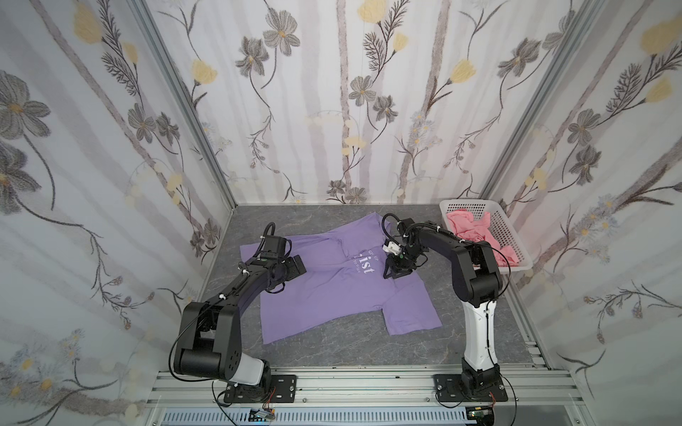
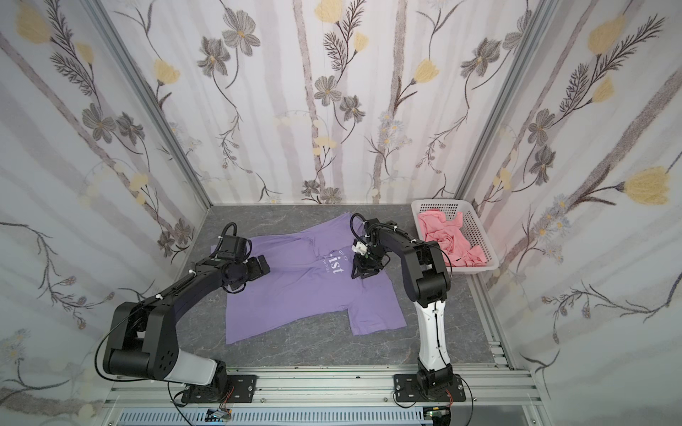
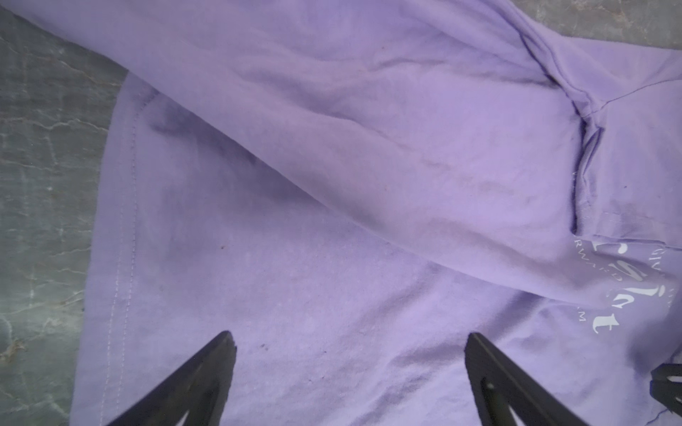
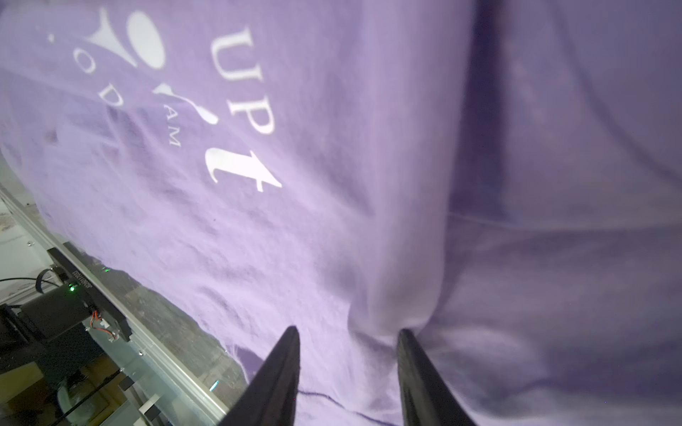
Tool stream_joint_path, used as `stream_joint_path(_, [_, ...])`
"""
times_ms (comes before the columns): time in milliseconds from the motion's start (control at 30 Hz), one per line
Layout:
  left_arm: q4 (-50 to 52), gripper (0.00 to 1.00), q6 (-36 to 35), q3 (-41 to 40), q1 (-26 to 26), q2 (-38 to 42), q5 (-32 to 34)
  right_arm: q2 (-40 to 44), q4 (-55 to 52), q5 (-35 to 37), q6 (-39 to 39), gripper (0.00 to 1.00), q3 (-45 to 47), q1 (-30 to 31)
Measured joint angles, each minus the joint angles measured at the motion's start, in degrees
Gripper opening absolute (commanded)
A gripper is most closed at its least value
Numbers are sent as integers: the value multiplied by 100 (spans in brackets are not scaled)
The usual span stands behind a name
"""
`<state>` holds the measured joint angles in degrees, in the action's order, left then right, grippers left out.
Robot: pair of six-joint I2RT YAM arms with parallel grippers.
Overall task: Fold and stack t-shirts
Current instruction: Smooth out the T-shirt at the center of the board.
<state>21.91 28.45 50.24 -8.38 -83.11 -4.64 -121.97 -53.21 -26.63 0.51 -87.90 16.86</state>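
Claws differ in spread. The left claw hangs over the lavender t-shirt with its jaws as wide as they go and only flat cloth between the fingers; whether the tips touch the fabric I cannot tell. In both top views this claw sits above the shirt's left part, near a stitched edge.

The right claw is about half spread, tips down on the shirt's chest just beside the white lettering. A ridge of purple cloth puckers up between its fingers, against one of them; whether that ridge is nipped I cannot tell.

On the shirt itself a broad flap lies folded slantwise across the body, ahead of the left claw.

The shirt lies spread on the grey marbled tabletop, one short sleeve pointing toward the right arm's base. Off the shirt's far right corner, apart from it, stands a white mesh basket with the salmon-pink garment heaped inside. The right arm's elbow rises between shirt and basket.
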Motion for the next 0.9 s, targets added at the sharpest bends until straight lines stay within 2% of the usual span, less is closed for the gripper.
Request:
stream_joint_path(200, [61,100,-17,-205,0,157,39,1327,138,181,260,43,1950,2])
stream_joint_path(300, [74,100,-17,-234,-2,184,35,2050,-26,409,450,43,2544,4])
stream_joint_path(367, [79,100,-17,-234,-2,184,33,2503,-35,525,549,44,2577,9])
stream_joint_path(467, [87,100,-17,-208,-2,173,15,2857,-52,769,590,45,2140,61])
stream_joint_path(567, [76,100,-17,-181,-2,125,-26,2728,-26,1097,494,45,1314,190])
stream_joint_path(900, [-468,100,374,-730,-15,-85,-719,79,-85,2225,-400,44,-1495,1180])
